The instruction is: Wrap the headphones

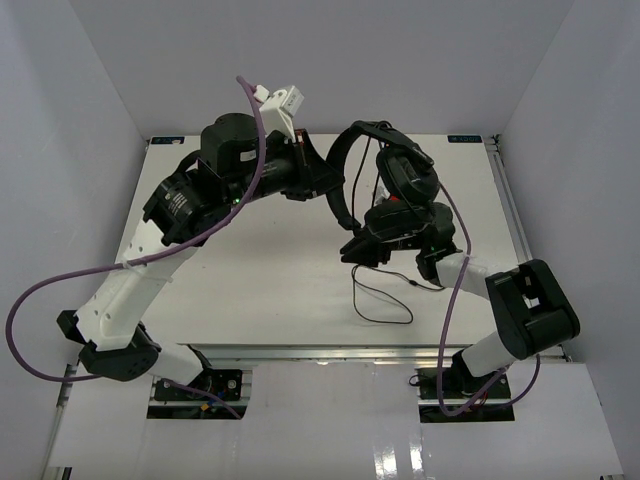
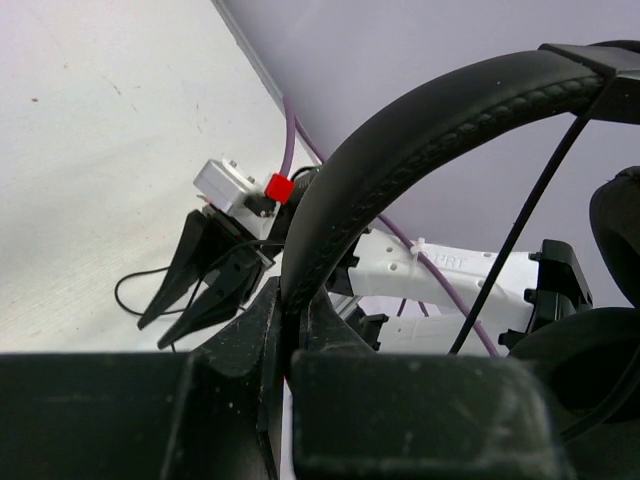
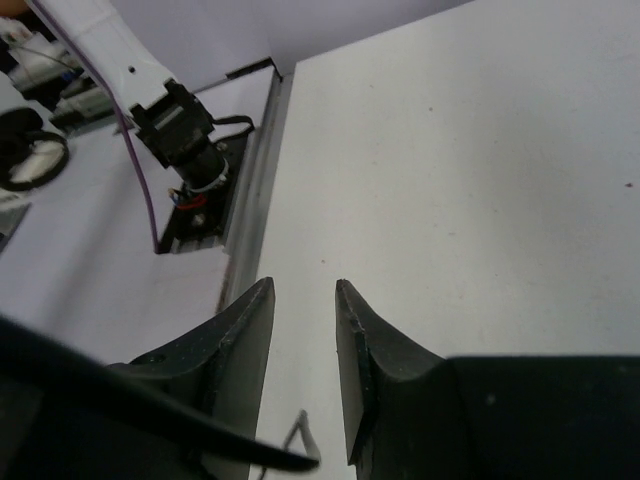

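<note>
The left pincer (image 2: 288,322) clamps the headphones (image 1: 405,175) by the headband (image 2: 420,120), raised above the tabletop (image 1: 250,270) so the cord (image 1: 385,310) trails down. The right pincer (image 3: 303,310) gapes empty, probably ready for that cord

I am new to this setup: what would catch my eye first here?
The headphones hang above the table, their headband clamped by the left gripper. Just below, the right gripper stands open and empty, and a loop of thin cord lies on the table.
</note>
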